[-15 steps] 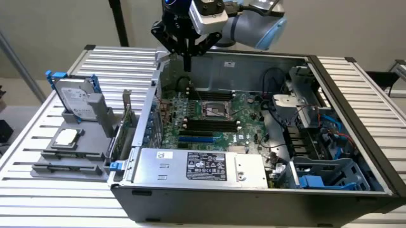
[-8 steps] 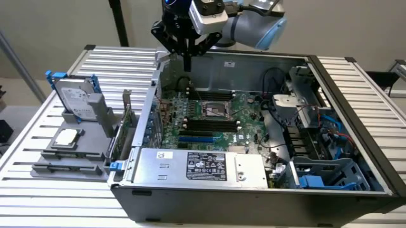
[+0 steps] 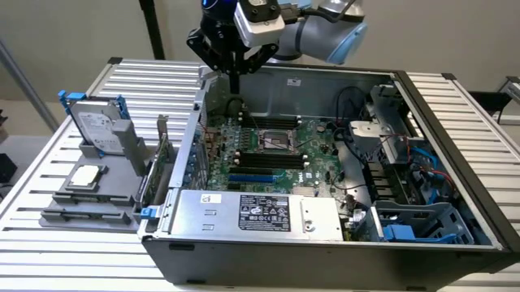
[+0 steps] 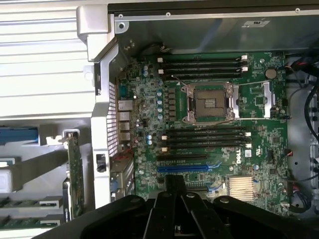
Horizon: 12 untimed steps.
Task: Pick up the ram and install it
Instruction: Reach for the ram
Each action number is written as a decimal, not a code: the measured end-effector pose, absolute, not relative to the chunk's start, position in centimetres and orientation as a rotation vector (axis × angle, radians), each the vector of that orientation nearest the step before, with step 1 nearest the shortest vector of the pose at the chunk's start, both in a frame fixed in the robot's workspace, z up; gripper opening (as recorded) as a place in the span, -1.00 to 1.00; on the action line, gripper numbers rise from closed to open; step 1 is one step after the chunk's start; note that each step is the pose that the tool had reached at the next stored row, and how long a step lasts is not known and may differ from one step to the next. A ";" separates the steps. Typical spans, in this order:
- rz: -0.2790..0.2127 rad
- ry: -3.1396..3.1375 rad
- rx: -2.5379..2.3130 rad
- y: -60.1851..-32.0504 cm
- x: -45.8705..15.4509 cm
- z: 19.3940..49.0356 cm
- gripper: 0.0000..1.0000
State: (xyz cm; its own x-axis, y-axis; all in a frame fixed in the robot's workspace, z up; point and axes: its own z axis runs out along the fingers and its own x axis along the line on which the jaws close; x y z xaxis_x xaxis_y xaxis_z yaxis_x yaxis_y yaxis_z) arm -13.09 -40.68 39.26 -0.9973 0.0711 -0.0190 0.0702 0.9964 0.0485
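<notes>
Ribbed metal slats form the surface [image 3: 49,158]; on it stands an open computer case [image 3: 455,121], and at the exterior view's left a grey holder [image 3: 57,201] sits just beside the case. A hard drive [image 3: 94,125] in a blue frame stands upright at the back of the holder; a square processor chip [image 3: 85,176] lies flat in front of it. A green card with a metal bracket [image 4: 72,169] stands on edge between the holder and the case's perforated wall.

Inside the case lie the motherboard [image 4: 149,99], its open processor socket [image 4: 209,102], black memory slots [image 4: 204,134] on both sides of the socket, a blue slot [image 4: 184,168] and a finned heatsink [image 4: 240,186]. A power supply [image 3: 243,213] spans the near edge.

"DELL" is printed in white on the motherboard near the heatsink; the power supply's black-and-white sticker and the drive's white label are too small to read.

The ram [image 4: 30,203] lies flat in the holder, outside the case; a second green strip [image 4: 25,219] lies just beside it. Its long axis runs parallel to the memory slots.

The end effector [image 3: 234,82] hangs above the case's far corner on the exterior view's left; its fingers [image 4: 167,209] are pressed together with nothing between them, well apart from the ram, with the case wall and the upright card in between.
</notes>
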 end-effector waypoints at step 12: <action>0.071 3.118 0.110 -42.3 -18.1 39.2 -0.79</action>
State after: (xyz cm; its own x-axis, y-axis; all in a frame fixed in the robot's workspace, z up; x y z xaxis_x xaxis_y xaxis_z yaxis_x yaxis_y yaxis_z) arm -18.11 -42.27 39.16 -0.9973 0.0711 -0.0192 0.0701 0.9965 0.0461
